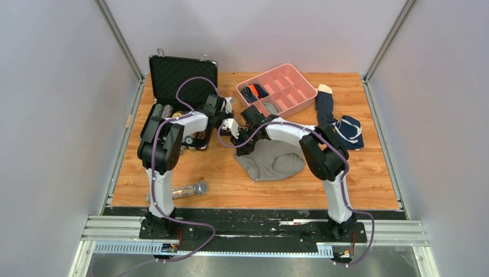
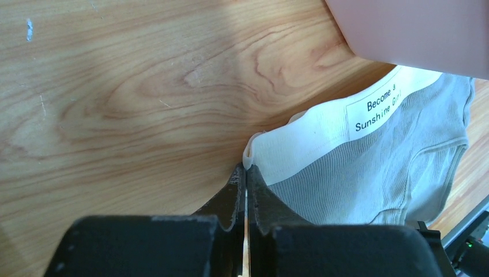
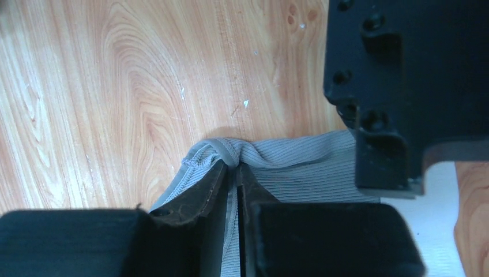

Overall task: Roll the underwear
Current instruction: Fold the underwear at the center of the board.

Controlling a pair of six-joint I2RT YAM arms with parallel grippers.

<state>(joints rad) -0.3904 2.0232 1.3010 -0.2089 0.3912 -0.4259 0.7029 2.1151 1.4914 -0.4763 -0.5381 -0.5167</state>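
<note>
Left fingers [image 2: 230,202] pinch the underwear [image 2: 369,173] by its lettered band, unreadable overhead.

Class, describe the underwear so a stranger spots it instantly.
On the wooden table, find the pink divided tray at the far side. Just nearer lies the underwear, crumpled. It alone is gray-taupe with a cream band; the garment and sock nearby are navy.

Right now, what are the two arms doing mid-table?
Both arms are on the soft gray-taupe cloth underwear, which lies rumpled and unrolled on the wooden table. The left gripper is pinched shut on a corner of its cream waistband; the right gripper is shut on a gray hem fold.
</note>
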